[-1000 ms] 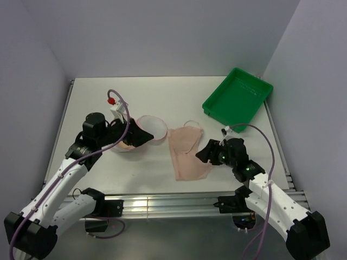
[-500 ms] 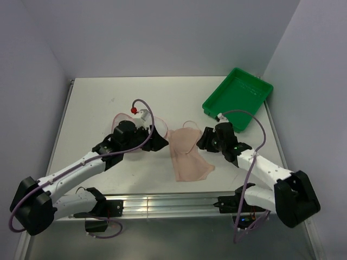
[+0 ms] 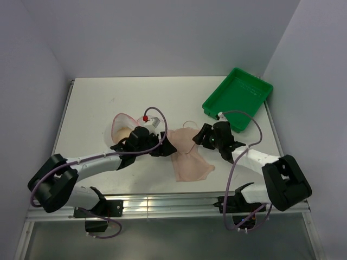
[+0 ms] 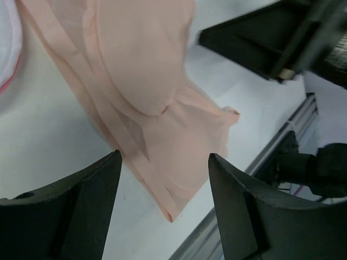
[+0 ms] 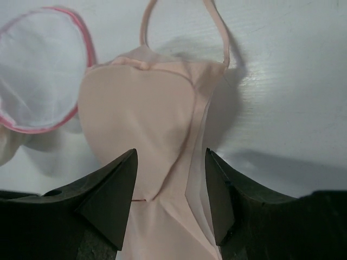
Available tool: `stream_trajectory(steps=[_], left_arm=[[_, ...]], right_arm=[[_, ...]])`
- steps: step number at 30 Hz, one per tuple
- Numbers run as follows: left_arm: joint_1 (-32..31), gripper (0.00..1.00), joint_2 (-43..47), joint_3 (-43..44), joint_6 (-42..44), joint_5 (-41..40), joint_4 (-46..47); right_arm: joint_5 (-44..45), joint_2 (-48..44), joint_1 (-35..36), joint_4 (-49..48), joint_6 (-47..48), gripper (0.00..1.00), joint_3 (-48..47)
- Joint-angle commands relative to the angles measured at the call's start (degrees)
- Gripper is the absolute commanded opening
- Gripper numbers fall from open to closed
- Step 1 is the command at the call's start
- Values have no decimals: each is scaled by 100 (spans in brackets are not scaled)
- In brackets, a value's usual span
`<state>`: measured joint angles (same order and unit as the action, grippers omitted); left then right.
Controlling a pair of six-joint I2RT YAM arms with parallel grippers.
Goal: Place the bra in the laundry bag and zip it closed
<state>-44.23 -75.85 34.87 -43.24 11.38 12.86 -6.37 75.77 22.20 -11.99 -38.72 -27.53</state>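
Observation:
The peach-beige bra (image 3: 187, 155) lies folded lengthwise on the table, its thin straps (image 5: 184, 16) at the far end. Left of it sits the white mesh laundry bag (image 3: 123, 127) with pink trim, lying open. My left gripper (image 3: 166, 148) is at the bra's left edge, open. In the left wrist view the bra (image 4: 146, 92) lies below the left gripper (image 4: 164, 158), which holds nothing. My right gripper (image 3: 201, 136) is at the bra's right edge, open. In the right wrist view the right gripper (image 5: 171, 155) hovers over the bra (image 5: 143, 119), with the laundry bag (image 5: 40, 67) beyond on the left.
A green plastic tray (image 3: 255, 86) stands at the back right corner. The table's metal front rail (image 3: 179, 203) runs just below the bra's near end. Walls close in on three sides.
My left arm has swung right from the laundry bag to the bra's left edge. My right arm has moved away from the front edge to the bra's right side. The bag now shows partly uncovered.

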Motion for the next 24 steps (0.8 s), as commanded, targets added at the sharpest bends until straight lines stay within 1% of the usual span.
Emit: stream_trajectory(steps=[1, 5, 6, 9, 11, 16, 17, 18, 21, 23, 24], left_arm=[[-95, 72, -473, 142, -237, -223, 594], [-296, 71, -965, 537, -211, -784, 463], [-410, 71, -1140, 712, -167, -1099, 367], [-473, 71, -1440, 793, -219, -1698, 401], [-481, 69, -1581, 802, -237, -1831, 619], [-482, 60, -2143, 968, -211, -1859, 990], [-482, 55, -2275, 1012, -202, -1850, 1025], [-482, 47, -2319, 1065, -185, -1850, 1086], [-490, 35, -2408, 1074, -132, -1849, 1279], [-499, 31, -2399, 1048, -88, -1841, 1403], [-490, 19, -2390, 1013, -79, -1832, 1534]], right_arm=[[276, -650, -40, -410, -118, 60, 291], [373, -1221, -31, -225, -13, 60, 581], [339, -1422, -40, -225, -13, 60, 695], [294, -1766, -31, -155, 40, 59, 845], [251, -1890, -31, -50, 75, 59, 881], [101, -2215, -40, 39, 119, 59, 986], [110, -2250, -40, 47, 136, 59, 1012], [110, -2320, -40, 56, 145, 59, 1021], [92, -2408, -31, 91, 172, 59, 1039], [49, -2444, -31, 100, 172, 59, 1048], [31, -2453, -31, 83, 172, 59, 1057]])
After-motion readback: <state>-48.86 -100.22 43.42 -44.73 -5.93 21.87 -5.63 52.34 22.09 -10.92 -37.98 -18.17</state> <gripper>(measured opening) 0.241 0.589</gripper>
